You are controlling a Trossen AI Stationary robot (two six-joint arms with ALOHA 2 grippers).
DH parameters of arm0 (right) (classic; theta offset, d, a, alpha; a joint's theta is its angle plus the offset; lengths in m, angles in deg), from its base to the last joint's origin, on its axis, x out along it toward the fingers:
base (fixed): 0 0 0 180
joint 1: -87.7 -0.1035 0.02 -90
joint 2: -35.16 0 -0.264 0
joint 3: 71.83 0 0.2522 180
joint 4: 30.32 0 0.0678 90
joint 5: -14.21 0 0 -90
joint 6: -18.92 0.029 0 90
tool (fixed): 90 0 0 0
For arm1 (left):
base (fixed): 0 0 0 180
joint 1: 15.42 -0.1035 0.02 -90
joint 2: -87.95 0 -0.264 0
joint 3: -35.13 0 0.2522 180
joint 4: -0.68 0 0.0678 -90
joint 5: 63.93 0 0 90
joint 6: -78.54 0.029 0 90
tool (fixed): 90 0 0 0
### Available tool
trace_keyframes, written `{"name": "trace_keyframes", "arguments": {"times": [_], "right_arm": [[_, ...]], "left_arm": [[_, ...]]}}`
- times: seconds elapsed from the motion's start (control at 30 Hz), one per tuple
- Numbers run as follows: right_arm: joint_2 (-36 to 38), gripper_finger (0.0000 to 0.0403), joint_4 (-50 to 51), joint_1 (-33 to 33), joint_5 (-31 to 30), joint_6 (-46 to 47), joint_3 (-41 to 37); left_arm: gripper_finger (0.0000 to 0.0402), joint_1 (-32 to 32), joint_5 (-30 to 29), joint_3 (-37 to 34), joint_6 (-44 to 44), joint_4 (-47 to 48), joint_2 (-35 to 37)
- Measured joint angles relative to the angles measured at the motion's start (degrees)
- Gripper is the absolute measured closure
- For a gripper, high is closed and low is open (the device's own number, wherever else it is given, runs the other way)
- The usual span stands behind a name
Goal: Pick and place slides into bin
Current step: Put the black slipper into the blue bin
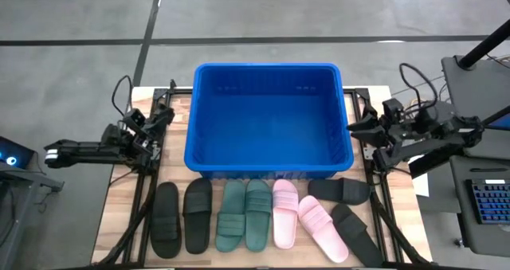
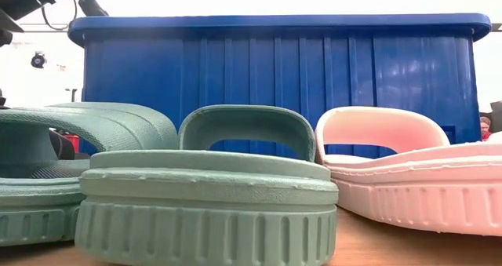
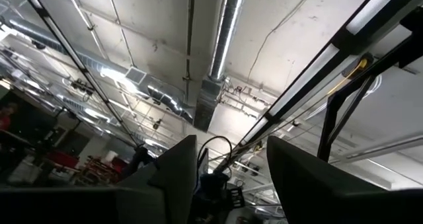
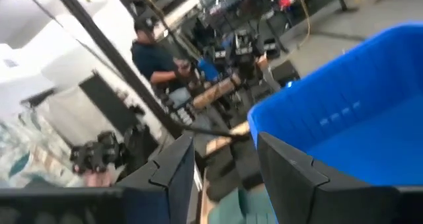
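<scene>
Left gripper (image 1: pixel 163 115): parked off the bin's left wall, above the table edge; its fingers (image 3: pixel 173 178) stand spread with nothing between them. The wrist is tipped toward the ceiling, which reads as a rest pose and not a reach.

Black pair, left (image 1: pixel 182 216): 2 slides side by side on the table, nearest the left arm, probably so that arm can take them.

Green pair (image 1: pixel 245 214): 2 slides touching each other, in front of the bin's middle.

Bin (image 1: pixel 205 146): blue crate at the table's back, between both arms so either can drop into it; the floor that shows is bare, 0 slides inside.

Pink pair (image 1: pixel 298 221): 2 slides, the right one angled outward.

Black pair, right (image 1: pixel 348 210): 2 slides, 1 lying crosswise near the bin's front right corner, 1 slanting toward the table edge.

Right gripper (image 1: pixel 355 129): beside the bin's right wall, fingers (image 4: pixel 284 174) apart, holding nothing, aimed across the bin's rim.

Progress: all 8 slides wait on the table; judged not started.
</scene>
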Motion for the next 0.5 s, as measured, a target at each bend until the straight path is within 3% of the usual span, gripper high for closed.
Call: {"name": "trace_keyframes", "arguments": {"times": [0.2,0.5], "right_arm": [[-1.06,0.0248,0.78,-0.03,7.18,0.67,1.14],[-0.89,0.0255,2.03,-0.11,7.50,-0.22,2.38]], "left_arm": [[0.0233,0.00,0.30,2.46,-4.36,-0.02,-3.55],[0.0233,0.00,5.30,10.24,-4.32,-0.08,-10.62]]}}
